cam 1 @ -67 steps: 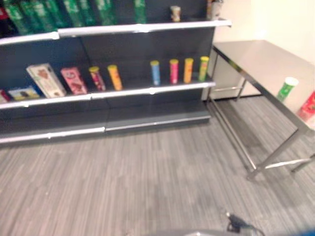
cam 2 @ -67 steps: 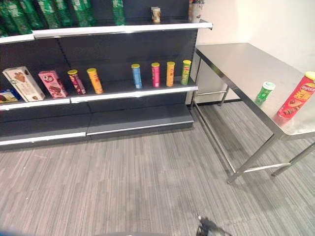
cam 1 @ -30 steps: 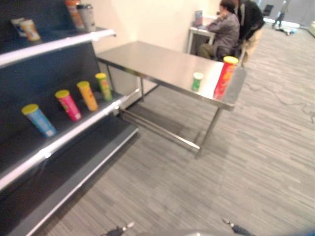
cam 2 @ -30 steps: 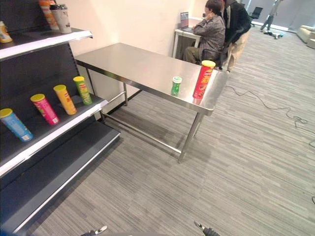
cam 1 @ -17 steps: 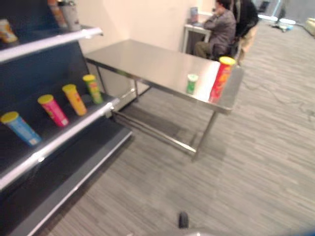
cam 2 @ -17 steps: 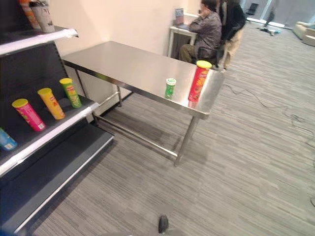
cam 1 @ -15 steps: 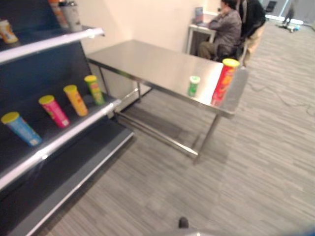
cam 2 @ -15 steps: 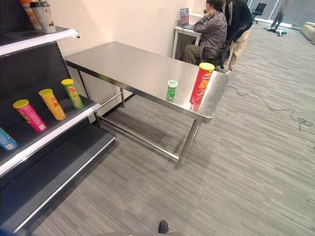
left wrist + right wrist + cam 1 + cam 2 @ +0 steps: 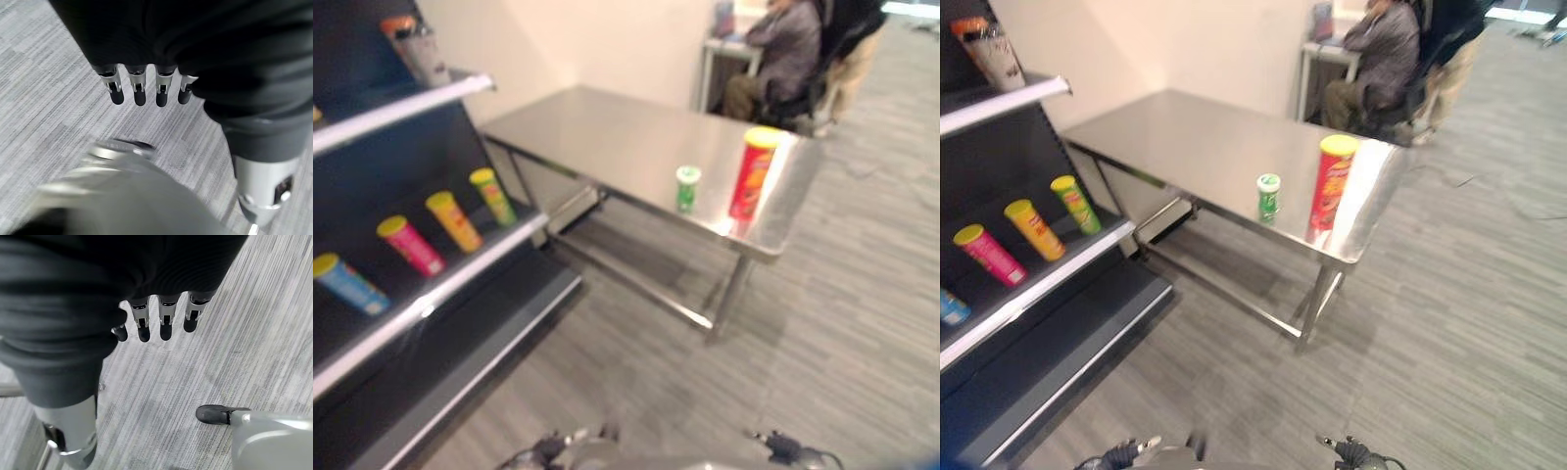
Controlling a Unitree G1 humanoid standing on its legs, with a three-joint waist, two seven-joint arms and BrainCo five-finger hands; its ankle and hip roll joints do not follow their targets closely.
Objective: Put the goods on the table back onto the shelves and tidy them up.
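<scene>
Red can [image 9: 1332,186] and small green can [image 9: 1267,196] standing upright, near each other, at table [image 9: 1185,137] near edge, frame centre. Shelves [image 9: 1028,284] with cans [image 9: 1033,228] lower left. Left hand [image 9: 146,90] and right hand [image 9: 161,323] hanging over floor, fingers relaxed, holding nothing. Advice: closing on table first, reaching red can from side, gripping mid-body. Seated person [image 9: 1376,54] sitting beyond table.

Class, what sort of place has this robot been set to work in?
Probably a mock shop set up in an office: dark shelves of snack tubes beside a steel table, with people at a desk behind.
</scene>
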